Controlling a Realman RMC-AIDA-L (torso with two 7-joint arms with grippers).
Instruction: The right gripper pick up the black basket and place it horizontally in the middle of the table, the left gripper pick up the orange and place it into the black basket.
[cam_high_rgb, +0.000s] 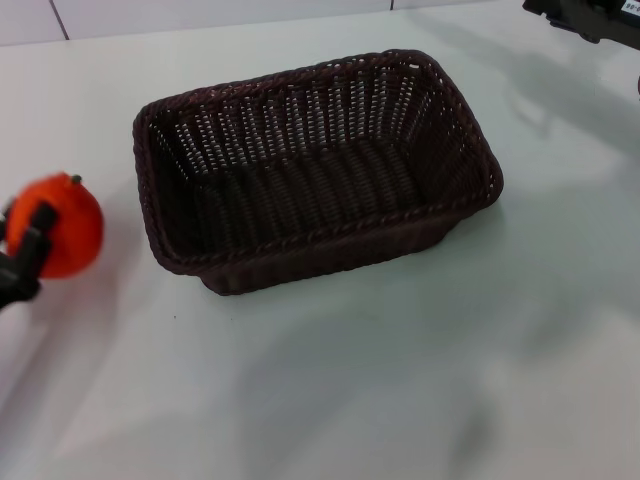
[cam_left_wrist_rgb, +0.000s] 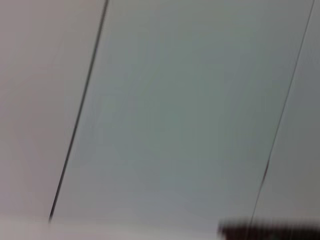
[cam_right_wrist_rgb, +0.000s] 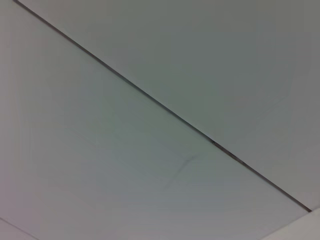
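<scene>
The black basket (cam_high_rgb: 318, 170) lies lengthwise across the middle of the white table (cam_high_rgb: 380, 380), empty. The orange (cam_high_rgb: 65, 225) is at the left edge of the head view, held above the table by my left gripper (cam_high_rgb: 30, 245), whose black fingers (cam_high_rgb: 38, 232) are closed around it. It is to the left of the basket, apart from it. My right gripper (cam_high_rgb: 590, 15) shows only as a black arm end at the far top right corner, away from the basket. The wrist views show only pale tiled surfaces with dark seams.
A dark strip (cam_left_wrist_rgb: 270, 232), blurred, lies at one edge of the left wrist view. The table's far edge meets a pale tiled wall (cam_high_rgb: 200, 12) at the back.
</scene>
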